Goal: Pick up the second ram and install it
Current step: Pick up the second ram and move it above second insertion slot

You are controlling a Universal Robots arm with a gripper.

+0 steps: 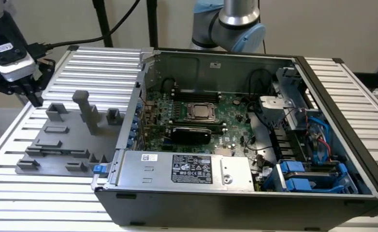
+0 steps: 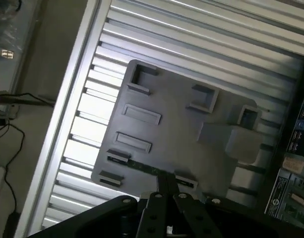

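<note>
Both halves of the job look undone, judging by how things lie. The end effector [image 2: 167, 187] carries nothing and hangs above the grey fixture plate [image 2: 176, 114]; its fingers are together. Past its tip in the wrist view stands the second ram [image 2: 139, 166], upright along one edge of the plate between small holder blocks, not gripped. The plate sits on the ribbed table [image 1: 105, 63], just beside the open computer case [image 1: 240, 193]. Inside the case, the motherboard [image 1: 234, 108] lies well apart from the stick, so pickup and seating are both left to do.
</note>
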